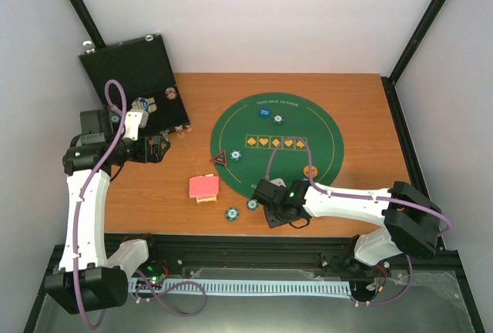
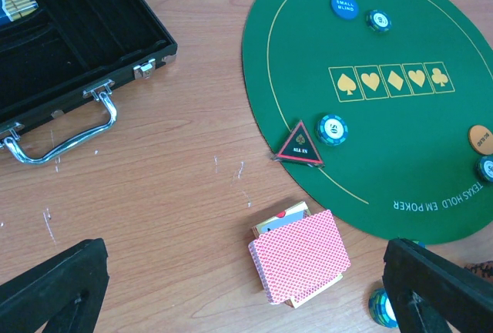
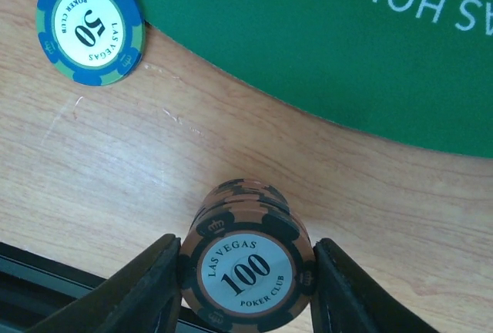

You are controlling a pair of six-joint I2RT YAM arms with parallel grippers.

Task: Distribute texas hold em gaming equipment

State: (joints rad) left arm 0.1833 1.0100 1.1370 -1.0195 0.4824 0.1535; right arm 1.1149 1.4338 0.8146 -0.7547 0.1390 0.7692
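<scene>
My right gripper (image 3: 246,271) is closing on a small stack of brown "100" poker chips (image 3: 248,260) over bare wood, just off the near edge of the green poker mat (image 3: 323,40); in the top view it (image 1: 271,216) is at the mat's near-left rim. A teal "50" chip (image 3: 90,26) lies on the wood beyond it. My left gripper (image 2: 245,290) is open and empty, to the left of the red-backed card deck (image 2: 300,260), which lies on the wood (image 1: 204,186). On the mat lie a dark triangular marker (image 2: 300,144) with a teal chip (image 2: 332,129), a blue button (image 2: 344,5) with a chip (image 2: 378,20), and an orange button (image 2: 481,139) with a chip (image 2: 487,168).
An open black case (image 1: 131,71) with a metal handle (image 2: 65,129) stands at the back left, holding a few chips (image 1: 171,94). Two loose teal chips (image 1: 231,213) (image 1: 252,203) lie on the wood near the front edge. A black frame rail runs along the table front.
</scene>
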